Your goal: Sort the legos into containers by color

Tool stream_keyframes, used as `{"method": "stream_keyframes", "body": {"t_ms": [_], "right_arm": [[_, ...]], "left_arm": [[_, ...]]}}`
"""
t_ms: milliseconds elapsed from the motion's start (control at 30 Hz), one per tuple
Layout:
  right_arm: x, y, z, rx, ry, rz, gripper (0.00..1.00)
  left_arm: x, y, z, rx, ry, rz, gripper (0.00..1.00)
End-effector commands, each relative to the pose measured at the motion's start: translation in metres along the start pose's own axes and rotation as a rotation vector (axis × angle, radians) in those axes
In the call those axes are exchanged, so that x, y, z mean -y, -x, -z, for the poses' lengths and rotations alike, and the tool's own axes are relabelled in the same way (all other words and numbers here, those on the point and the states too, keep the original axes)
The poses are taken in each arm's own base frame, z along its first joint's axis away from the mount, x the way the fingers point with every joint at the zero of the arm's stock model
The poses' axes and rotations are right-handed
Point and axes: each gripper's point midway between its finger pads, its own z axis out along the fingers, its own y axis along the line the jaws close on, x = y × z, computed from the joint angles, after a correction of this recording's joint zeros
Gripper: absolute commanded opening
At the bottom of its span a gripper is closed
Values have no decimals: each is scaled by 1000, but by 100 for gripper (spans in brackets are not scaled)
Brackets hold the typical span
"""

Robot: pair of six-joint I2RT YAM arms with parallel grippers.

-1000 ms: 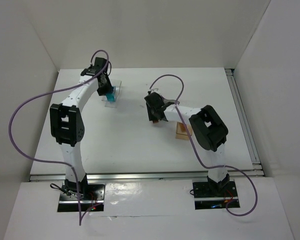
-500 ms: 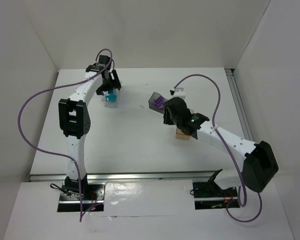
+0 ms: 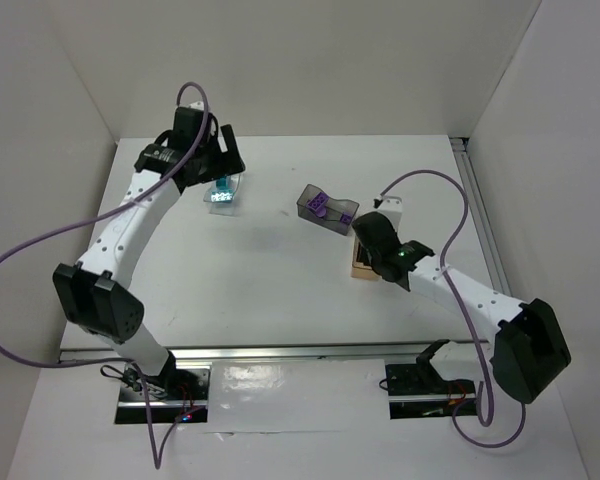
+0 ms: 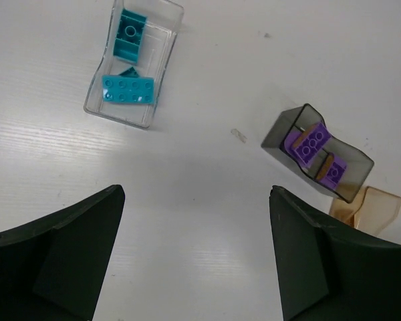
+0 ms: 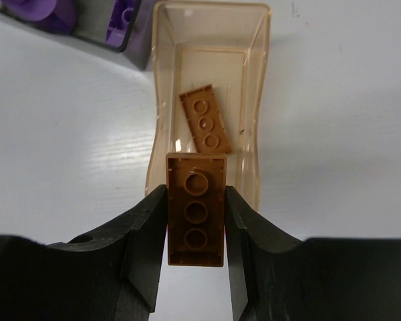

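Observation:
The clear bin holds teal legos; in the top view it lies just below my left gripper. That gripper is open and empty, high over bare table. The smoky grey bin holds purple legos. My right gripper is shut on an orange-brown brick, underside up, above the near end of the orange-tan bin. Another orange-brown brick lies inside that bin.
The grey bin and the orange-tan bin stand close together right of centre, corners nearly touching. White walls enclose the table on three sides, with a metal rail along the right edge.
My left gripper has opened and lifted back from the clear bin. My right gripper has carried the orange-brown brick from beside the grey bin to over the orange-tan bin.

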Motion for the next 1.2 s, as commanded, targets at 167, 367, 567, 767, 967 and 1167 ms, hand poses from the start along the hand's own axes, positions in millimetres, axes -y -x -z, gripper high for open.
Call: {"method": "stream_keyframes", "body": {"t_ms": [167, 367, 567, 767, 967, 1167], "right_arm": [[3, 45, -34, 95, -38, -34, 34], [4, 71, -25, 121, -68, -47, 99], [76, 99, 15, 183, -362, -193, 100], [137, 105, 45, 209, -560, -301, 100], [170, 110, 65, 245, -627, -383, 100], [138, 99, 37, 166, -395, -373, 100]], "left_arm": [[-2, -46, 14, -69, -33, -12, 95], [8, -57, 23, -78, -75, -43, 95], [18, -30, 48, 1, -106, -45, 95], [14, -28, 70, 37, -127, -37, 95], [10, -27, 90, 77, -151, -20, 95], [14, -25, 94, 83, -178, -18, 95]]}}
